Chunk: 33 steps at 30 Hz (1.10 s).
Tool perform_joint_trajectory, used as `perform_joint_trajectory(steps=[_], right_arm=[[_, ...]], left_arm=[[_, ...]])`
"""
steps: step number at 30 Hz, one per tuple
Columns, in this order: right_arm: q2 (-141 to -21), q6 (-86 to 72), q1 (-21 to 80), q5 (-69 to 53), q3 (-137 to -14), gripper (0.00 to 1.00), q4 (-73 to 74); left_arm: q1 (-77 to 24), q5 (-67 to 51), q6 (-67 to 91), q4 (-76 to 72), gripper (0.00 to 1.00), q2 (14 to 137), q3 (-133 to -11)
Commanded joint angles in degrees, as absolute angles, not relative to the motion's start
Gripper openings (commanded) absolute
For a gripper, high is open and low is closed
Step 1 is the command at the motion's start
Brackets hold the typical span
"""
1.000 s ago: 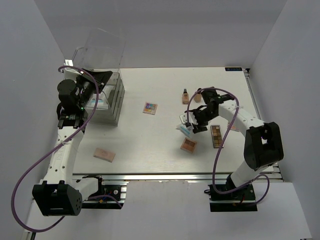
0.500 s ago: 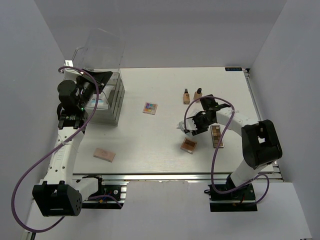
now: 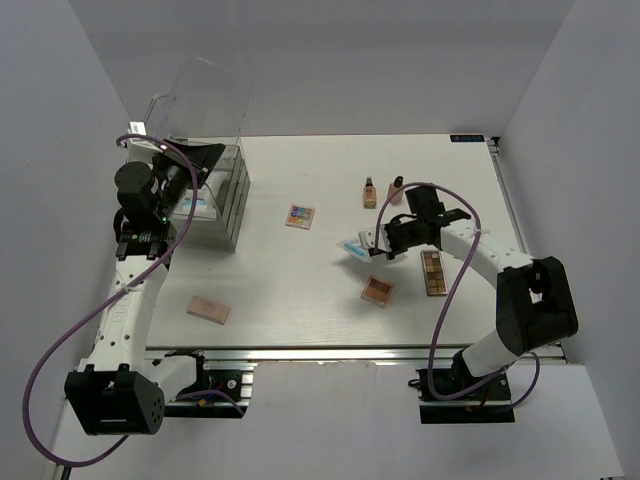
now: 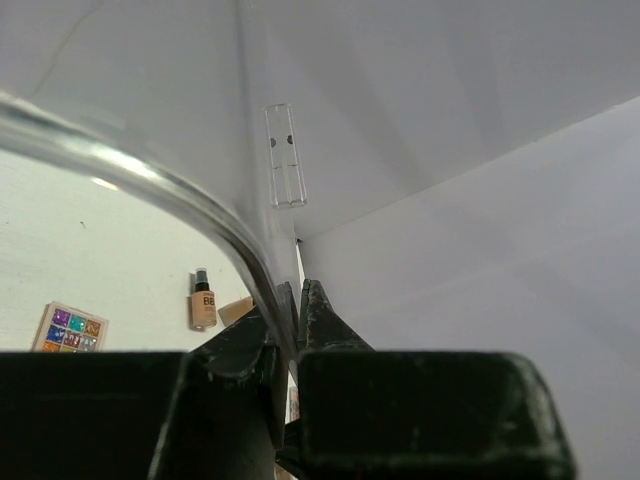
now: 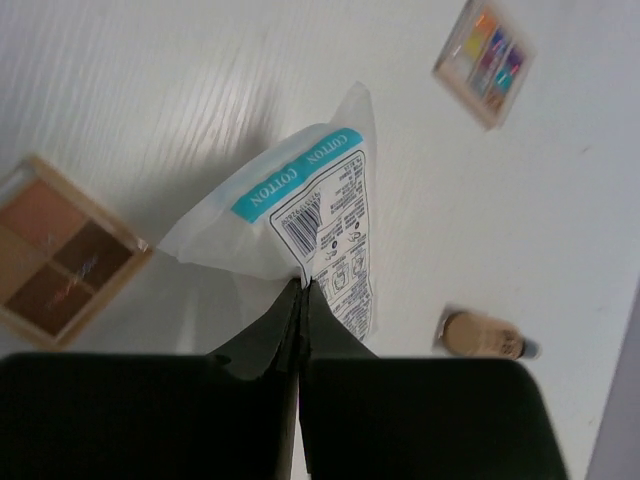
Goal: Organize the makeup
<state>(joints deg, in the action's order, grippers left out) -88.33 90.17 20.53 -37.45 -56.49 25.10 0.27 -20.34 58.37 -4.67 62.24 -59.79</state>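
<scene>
My right gripper point(image 3: 377, 244) point(image 5: 302, 284) is shut on the edge of the white-blue cotton packet point(image 3: 354, 246) point(image 5: 305, 195), which hangs tilted just above the table. Two beige bottles point(image 3: 371, 192) stand behind it, and one bottle point(image 5: 487, 337) shows in the right wrist view. A brown square palette point(image 3: 377, 290) point(image 5: 52, 262) and a long palette point(image 3: 433, 272) lie beside the gripper. A colourful palette point(image 3: 299, 216) point(image 5: 485, 58) sits mid-table. A peach compact point(image 3: 208, 309) lies near left. My left gripper point(image 3: 208, 158) point(image 4: 298, 292) is shut on the edge of the organizer's clear lid.
The organizer's large clear plastic lid is held raised at the far left. Under it sits the grey organizer point(image 3: 233, 195) with a bluish packet inside point(image 3: 195, 207). White walls close in the table on three sides.
The right gripper's jaws have closed on the packet and raised it slightly toward the left. The left arm has not moved.
</scene>
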Motion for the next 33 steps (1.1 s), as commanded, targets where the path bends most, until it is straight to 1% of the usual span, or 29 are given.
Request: perform_joint_trajectory(steps=[1, 2, 4, 6, 7, 8, 9, 11, 12, 13, 14, 15, 16, 17, 18, 19, 24, 29, 33], right_arm=[[-85.08, 81.14, 24.07, -46.40, -59.59, 0.00, 19.01], [-84.56, 79.38, 25.04, -46.75, -59.59, 0.00, 13.85], [-85.68, 73.61, 28.64, -46.23, -60.38, 0.00, 8.55], [-87.35, 68.06, 32.32, -43.43, -61.43, 0.00, -3.03], [-88.41, 62.63, 33.65, -41.76, -61.61, 0.00, -7.60], [-90.77, 60.32, 34.79, -38.01, -61.87, 0.00, -12.17], [-92.10, 58.29, 37.41, -35.62, -62.83, 0.00, -21.27], [-97.43, 53.38, 40.15, -27.47, -64.94, 0.00, -29.58], [-99.30, 52.57, 42.08, -25.42, -68.26, 0.00, -35.80], [-101.49, 52.04, 43.06, -23.23, -70.20, 0.00, -38.90], [-105.86, 51.25, 43.94, -18.07, -72.14, 0.00, -42.15], [-108.17, 51.15, 45.42, -15.84, -74.25, 0.00, -45.49], [-112.63, 51.33, 46.05, -13.99, -78.88, 0.00, -51.10], [-115.02, 51.85, 46.40, -12.23, -81.36, 0.00, -52.89], [-116.96, 53.77, 47.02, -12.13, -83.91, 0.00, -53.87], [-120.81, 54.31, 47.28, -11.69, -88.98, 0.00, -55.10], [-131.12, 59.06, 49.39, -11.60, -103.07, 0.00, -58.62], [-140.97, 63.01, 50.53, -15.63, -118.01, 0.00, -57.92], [-143.08, 64.51, 51.06, -22.23, -118.74, 0.00, -59.58]], left_arm=[[-0.17, -23.47, 57.48, -11.25, 0.06, 59.15, -61.87], [-0.18, -23.47, 57.48, -11.34, 0.06, 59.24, -61.96], [-0.09, -23.55, 57.65, -11.42, 0.06, 59.33, -61.96], [-0.09, -23.56, 57.92, -11.95, 0.06, 59.59, -61.96], [-0.09, -23.64, 58.01, -12.13, 0.06, 59.76, -61.96], [-0.09, -23.56, 58.09, -12.30, 0.06, 59.85, -62.05], [-0.09, -23.55, 58.27, -12.48, 0.06, 59.94, -62.05], [-0.09, -23.82, 58.27, -12.57, 0.06, 60.20, -62.31], [-0.09, -23.73, 58.27, -12.39, 0.06, 60.21, -62.40], [-0.09, -23.82, 58.27, -12.39, 0.06, 60.21, -62.49], [-0.09, -23.91, 58.10, -12.39, 0.06, 60.21, -62.58], [-0.17, -23.91, 58.10, -12.22, 0.06, 60.21, -62.58], [-0.18, -23.91, 58.10, -12.13, 0.06, 60.12, -62.58], [-0.18, -23.99, 58.10, -12.13, 0.06, 60.20, -62.58], [-0.18, -24.08, 58.10, -12.04, 0.06, 60.12, -62.58], [-0.18, -24.00, 58.18, -12.22, 0.06, 60.03, -62.49], [-0.18, -23.99, 58.01, -12.13, 0.06, 59.33, -62.05], [-0.17, -24.17, 58.36, -12.83, 0.06, 59.15, -61.26], [-0.09, -24.17, 58.71, -13.36, 0.06, 58.97, -60.56]])
